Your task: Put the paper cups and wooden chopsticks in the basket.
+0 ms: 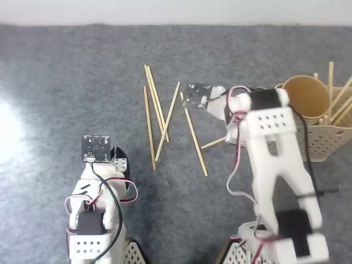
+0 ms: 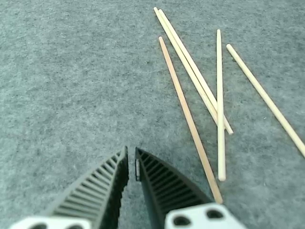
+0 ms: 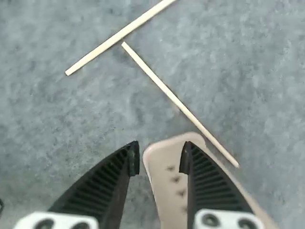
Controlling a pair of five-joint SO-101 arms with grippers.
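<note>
— Now, where are the pale wooden chopsticks to be found?

— Several are seen loose on the grey felt-like worktop, near its middle, some crossed over one another. Further chopsticks are stood on end in the beige perforated plastic basket at the worktop's right edge.

— And the paper cups?

— A stack of tan paper cups is seen inside that basket, its open mouth visible from above, just beside the upright sticks.

— How is the right claw held?

— It is released, with its jaws parted, and is placed low over the worktop between the loose sticks and the basket. A pale beige piece with small dark marks is seen in the gap. What it is cannot be told. A loose chopstick is laid slantwise just past the tips, touched by neither jaw.

— And the left claw?

— It is clenched, with only a sliver left between the tips, and nothing is gripped. It is held over the worktop, near the loose chopsticks but apart from them.
</note>
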